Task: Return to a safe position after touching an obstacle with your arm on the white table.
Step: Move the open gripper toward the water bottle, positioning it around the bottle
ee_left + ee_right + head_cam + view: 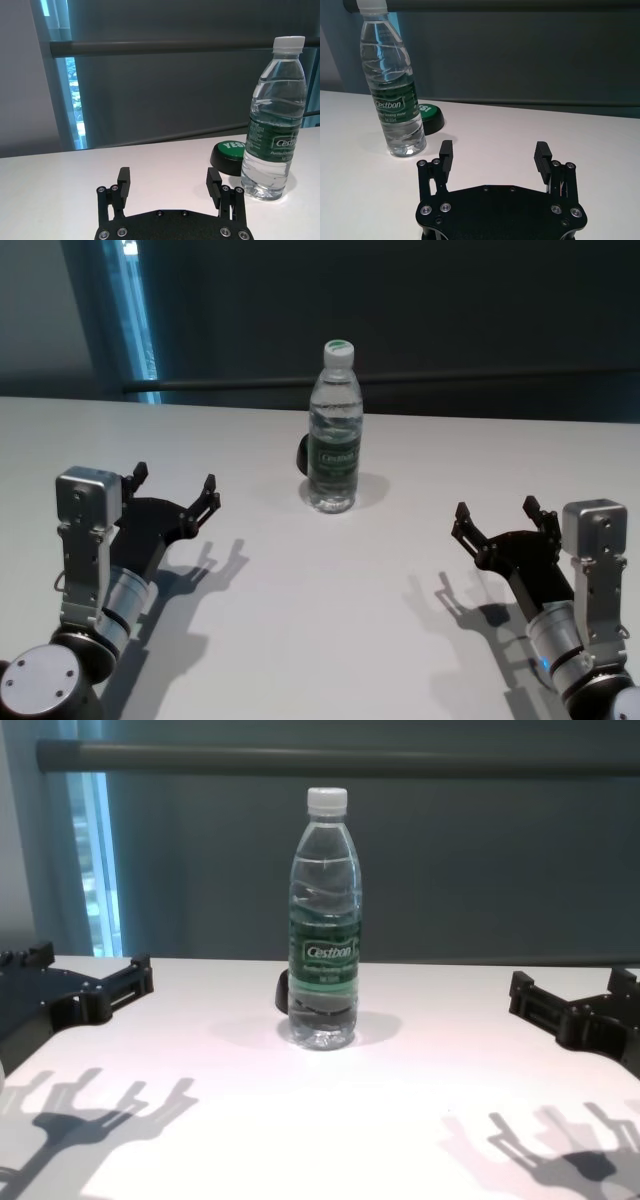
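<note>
Button behind bottle: clear in wrist views only.

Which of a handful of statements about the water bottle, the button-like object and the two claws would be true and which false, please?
1. The Cestbon water bottle stands upright on the white table. True.
2. The bottle's white cap is off. False: it is screwed on.
3. The left claw grips the bottle. False: it is open and apart from the bottle, on the robot's left.
4. The right claw is open and holds nothing. True.
5. A low black round object with a green top sits beside the bottle. True.
6. The bottle is empty. False: clear water fills most of it.
</note>
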